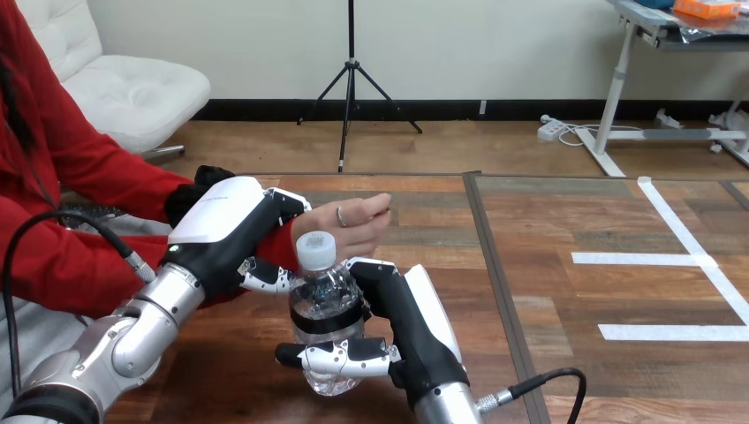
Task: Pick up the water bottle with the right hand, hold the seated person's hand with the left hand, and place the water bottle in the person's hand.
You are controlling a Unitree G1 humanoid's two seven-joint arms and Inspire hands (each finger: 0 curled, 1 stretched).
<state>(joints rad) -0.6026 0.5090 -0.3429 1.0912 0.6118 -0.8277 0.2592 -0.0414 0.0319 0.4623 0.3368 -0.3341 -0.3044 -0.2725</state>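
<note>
A clear water bottle (325, 305) with a white cap and a dark label band stands upright above the table's near middle. My right hand (415, 331) is shut on it, fingers wrapped round its lower body. The person's hand (353, 223) reaches in from the left with bent fingers, just behind the bottle's cap and close to it. My left hand (221, 230) is shut on the person's wrist at the red sleeve, with fingers curled under it and the thumb over it.
The wooden table (574, 300) has a dark seam (492, 265) running front to back right of my right hand. White tape lines (680, 261) mark its right part.
</note>
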